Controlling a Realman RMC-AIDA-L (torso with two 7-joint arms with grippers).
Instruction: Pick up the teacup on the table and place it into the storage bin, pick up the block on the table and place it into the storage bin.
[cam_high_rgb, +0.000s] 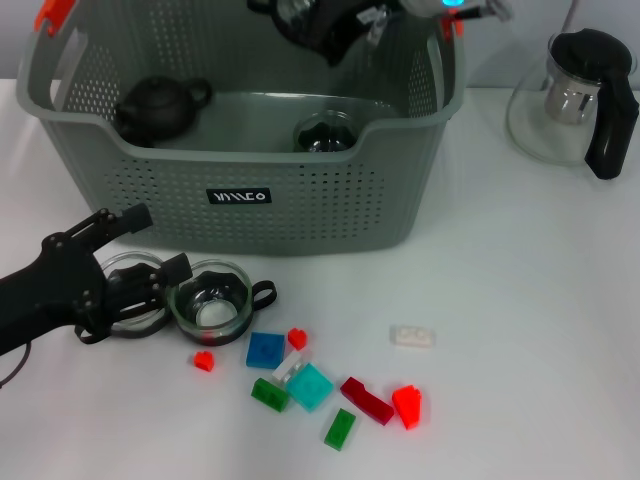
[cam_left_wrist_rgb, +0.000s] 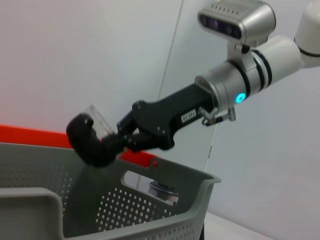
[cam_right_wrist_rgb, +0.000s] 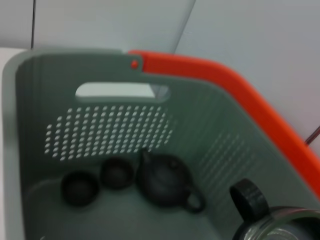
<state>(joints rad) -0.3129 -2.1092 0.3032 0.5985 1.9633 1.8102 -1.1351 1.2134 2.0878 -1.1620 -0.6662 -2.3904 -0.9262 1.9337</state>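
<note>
- Holding a clear glass teacup with a black handle (cam_left_wrist_rgb: 89, 131) in the right gripper (cam_left_wrist_rgb: 107, 142), I have its jaws clenched on the cup above the large grey-green perforated plastic storage bin (cam_high_rgb: 300, 205), so a release should drop it inside rather than onto the rim
- Below it, the bin already holds a black round teapot (cam_high_rgb: 155, 108) and another glass cup (cam_high_rgb: 325, 133); I judge the open floor between them to be the safest spot
- My left gripper (cam_high_rgb: 160, 242) hangs above the white table (cam_high_rgb: 520, 300) in front of the bin, jaws spread, beside two more glass teacups (cam_high_rgb: 212, 302), probably staged for the next grab
- The small plastic blocks (cam_high_rgb: 311, 386), blue, teal, green, red and white, are scattered on the table near those cups, none gripped, so the block half is not yet done
- A glass pitcher with a black handle (cam_high_rgb: 575, 95) stands right of the bin, well apart from both grippers
</note>
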